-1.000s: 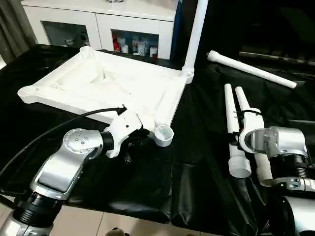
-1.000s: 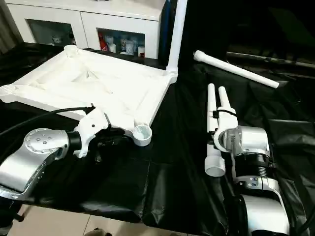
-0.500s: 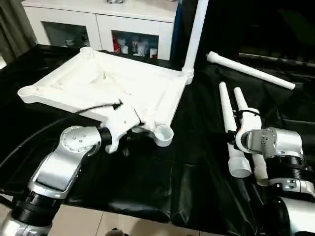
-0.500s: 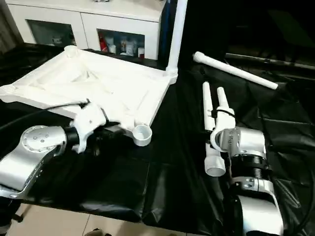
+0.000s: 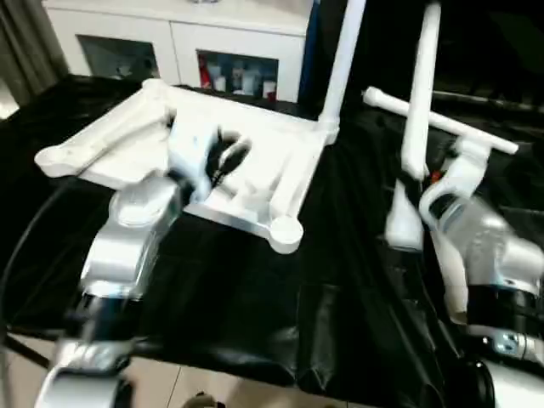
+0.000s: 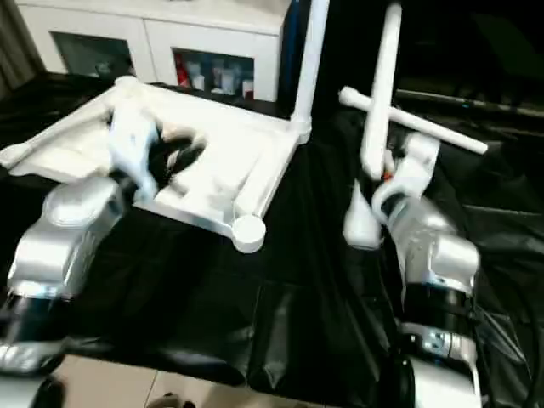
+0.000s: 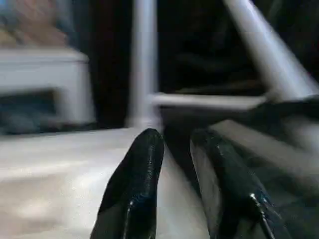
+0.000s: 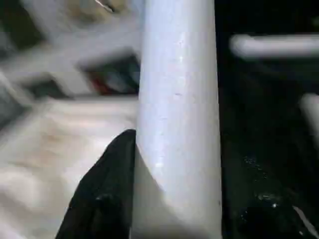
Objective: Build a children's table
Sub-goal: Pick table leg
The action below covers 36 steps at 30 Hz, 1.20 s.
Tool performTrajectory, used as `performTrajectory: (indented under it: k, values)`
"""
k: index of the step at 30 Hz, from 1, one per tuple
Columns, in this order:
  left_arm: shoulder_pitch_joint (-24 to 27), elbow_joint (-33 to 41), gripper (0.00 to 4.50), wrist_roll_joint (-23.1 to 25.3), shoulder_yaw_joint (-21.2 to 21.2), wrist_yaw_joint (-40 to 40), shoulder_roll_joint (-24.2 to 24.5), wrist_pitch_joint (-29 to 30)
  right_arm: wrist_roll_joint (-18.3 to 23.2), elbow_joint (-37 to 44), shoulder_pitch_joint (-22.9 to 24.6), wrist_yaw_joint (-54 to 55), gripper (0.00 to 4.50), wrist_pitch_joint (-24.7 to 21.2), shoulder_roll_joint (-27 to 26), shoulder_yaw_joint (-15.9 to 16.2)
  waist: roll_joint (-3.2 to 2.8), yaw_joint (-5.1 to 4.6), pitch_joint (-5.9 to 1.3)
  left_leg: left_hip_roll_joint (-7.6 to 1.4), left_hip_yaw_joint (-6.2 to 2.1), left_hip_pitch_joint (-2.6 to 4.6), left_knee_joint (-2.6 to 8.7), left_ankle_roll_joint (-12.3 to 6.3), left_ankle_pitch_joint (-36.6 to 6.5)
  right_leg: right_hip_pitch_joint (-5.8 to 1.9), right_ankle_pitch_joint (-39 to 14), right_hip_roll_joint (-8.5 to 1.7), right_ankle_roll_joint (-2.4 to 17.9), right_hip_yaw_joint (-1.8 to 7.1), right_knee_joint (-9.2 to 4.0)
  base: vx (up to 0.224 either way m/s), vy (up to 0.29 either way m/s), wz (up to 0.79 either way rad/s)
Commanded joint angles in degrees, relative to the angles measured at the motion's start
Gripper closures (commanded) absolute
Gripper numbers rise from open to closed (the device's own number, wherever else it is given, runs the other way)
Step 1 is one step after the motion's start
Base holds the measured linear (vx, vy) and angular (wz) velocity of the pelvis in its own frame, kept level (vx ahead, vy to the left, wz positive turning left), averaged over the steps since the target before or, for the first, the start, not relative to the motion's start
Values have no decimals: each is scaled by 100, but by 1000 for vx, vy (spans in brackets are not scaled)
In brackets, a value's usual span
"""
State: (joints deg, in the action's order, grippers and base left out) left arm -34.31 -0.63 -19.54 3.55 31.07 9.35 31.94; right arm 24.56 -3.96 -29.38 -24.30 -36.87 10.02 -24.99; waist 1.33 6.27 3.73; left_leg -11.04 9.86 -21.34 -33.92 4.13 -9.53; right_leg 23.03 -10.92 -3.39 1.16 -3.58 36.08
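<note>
The white tabletop [image 5: 293, 183] lies underside up on the black cloth, with one leg [image 5: 344, 51] standing upright in its far right corner socket. My right gripper [image 5: 422, 174] is shut on a second leg [image 5: 418, 93], held nearly upright above the cloth with its flared end [image 5: 401, 228] down. In the right wrist view that leg [image 8: 177, 99] runs between both black fingers [image 8: 107, 194]. My left gripper [image 5: 228, 157] hovers over the tabletop's ribbed underside. Its fingers [image 7: 144, 164] stand slightly apart with nothing between them.
A third leg [image 5: 442, 123] lies on the cloth at the back right, and another [image 5: 450, 276] lies partly behind my right forearm. A white cabinet with glass doors [image 5: 229, 34] stands behind the table. The black cloth [image 5: 255, 306] covers the near table edge.
My right gripper has lifted a leg off the cloth and swung it nearly upright. My left arm has risen from the tabletop's near edge to above its underside.
</note>
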Motion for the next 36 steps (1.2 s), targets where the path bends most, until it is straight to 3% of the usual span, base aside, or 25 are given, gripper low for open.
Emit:
performTrajectory:
  k: [1, 2, 4, 6, 7, 8, 10, 11, 13, 17, 20, 28, 32, 36]
  values:
    - [-277, 225, 300, -723, 123, 130, -156, 628, 590, 632, 68, -596, 266, -7, -25, 120, -31, 26, -459, -161, -22, 74, 308, -145, -876, -326, -530, -415, 1122, 275, -406, 0, 0, 0]
    - [-419, 208, 290, -1021, 152, 205, -269, 864, 857, 868, 162, -847, 266, -81, -41, 200, 1, 34, -453, -153, -27, 55, 318, -184, -850, -339, -591, -410, 1140, 256, -416, 0, 0, 0]
    - [-603, 128, 284, -1280, 168, 256, -398, 1052, 1073, 1044, 275, -1155, 267, -79, -24, 357, -1, 34, -429, -150, -26, 56, 325, -200, -918, -326, -842, -406, 1107, 254, -455, 0, 0, 0]
    - [-816, 18, 281, -1453, 222, 213, -555, 1206, 1219, 1166, 349, -1470, 267, -135, -1, 570, 86, 54, -405, -136, -18, 44, 325, -179, -973, -330, -1330, -422, 933, 251, -513, 0, 0, 0]
    - [-939, -56, 264, -1513, 247, 170, -628, 1266, 1293, 1225, 364, -1597, 267, -195, -5, 690, 88, 64, -403, -137, -24, 44, 328, -173, -979, -336, -1454, -431, 895, 246, -519, 0, 0, 0]
    - [-1032, -117, 252, -1515, 252, 136, -670, 1282, 1308, 1253, 362, -1665, 267, -225, -13, 787, 82, 79, -408, -136, -32, 39, 327, -161, -939, -334, -1593, -439, 809, 247, -529, 0, 0, 0]
    - [-1210, -274, 243, -1435, 321, -12, -712, 1387, 1166, 1206, 370, -1851, 267, -183, 15, 1048, 142, 73, -402, -143, -39, 27, 339, -131, -941, -325, -1701, -429, 693, 242, -545, 0, 0, 0]
    - [-1257, -329, 236, -1388, 331, -51, -713, 1407, 1108, 1181, 371, -1901, 267, -154, 17, 1133, 105, 96, -406, -139, -43, 42, 335, -108, -898, -310, -1727, -448, 644, 252, -553, 0, 0, 0]
    - [-1359, -428, 225, -1438, 386, -175, -695, 1552, 1031, 1162, 409, -2002, 267, -84, 39, 1355, 118, 107, -400, -147, -46, 41, 342, -77, -872, -302, -1705, -440, 602, 253, -545, 0, 0, 0]
    - [-1421, -482, 217, -1665, 418, -229, -645, 1770, 895, 1104, 419, -2072, 267, 131, 70, 1696, 103, 133, -432, -154, -46, 27, 328, -87, -651, -315, -1161, -439, 727, 257, -477, 0, 0, 0]
    - [-1431, -559, 217, -1589, 378, -290, -657, 1793, 934, 1123, 392, -2084, 267, 118, 67, 1755, 75, 143, -433, -150, -42, 27, 323, -119, -639, -320, -1021, -432, 781, 261, -477, 0, 0, 0]
    - [-1428, -670, 248, -1643, 597, -661, -794, 1799, 789, 1035, 355, -2027, 267, 258, 119, 1876, 124, 196, -427, -160, -38, 25, 328, -93, -681, -327, -1173, -452, 719, 259, -485, 0, 0, 0]
    - [-1427, -654, 261, -1889, 744, -606, -793, 1877, 915, 1027, 362, -2156, 267, 232, 151, 1890, 121, 190, -428, -155, -36, 24, 322, -119, -638, -324, -1153, -441, 692, 261, -488, 0, 0, 0]
    - [-1416, -832, 265, -1960, 633, 69, -549, 1777, 1455, 1218, 420, -2588, 267, -246, 279, 1826, 110, 190, -426, -141, -36, 30, 326, -173, -620, -326, -1191, -423, 642, 259, -502, 0, 0, 0]
